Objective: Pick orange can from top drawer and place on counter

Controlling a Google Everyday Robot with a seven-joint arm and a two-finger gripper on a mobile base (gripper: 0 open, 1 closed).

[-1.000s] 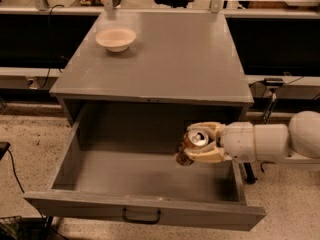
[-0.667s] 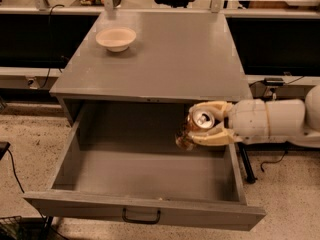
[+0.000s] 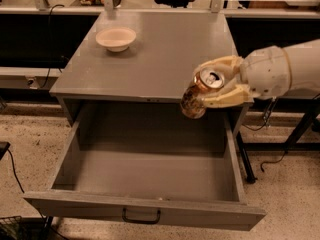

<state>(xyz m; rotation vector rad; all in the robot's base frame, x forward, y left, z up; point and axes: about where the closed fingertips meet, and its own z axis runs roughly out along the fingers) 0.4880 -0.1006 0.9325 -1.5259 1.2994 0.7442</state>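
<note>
The orange can [image 3: 199, 93] has an orange-brown mottled label and a silver top with a pull-tab. It hangs tilted in the air over the front right edge of the counter [image 3: 165, 54]. My gripper [image 3: 216, 82] reaches in from the right and is shut on the can, its cream fingers [image 3: 225, 96] on either side of it. The top drawer [image 3: 150, 169] is pulled fully open below, with a dark handle [image 3: 141, 216] on its front panel. I see nothing inside it.
A cream bowl [image 3: 116, 38] stands on the counter at the back left. Metal frame posts and dark shelving run behind the cabinet. Cables and a table leg [image 3: 295, 134] lie on the speckled floor to the right.
My gripper has lifted the can up out of the drawer's right side to the level of the counter's front edge. The can stays tilted in the grip.
</note>
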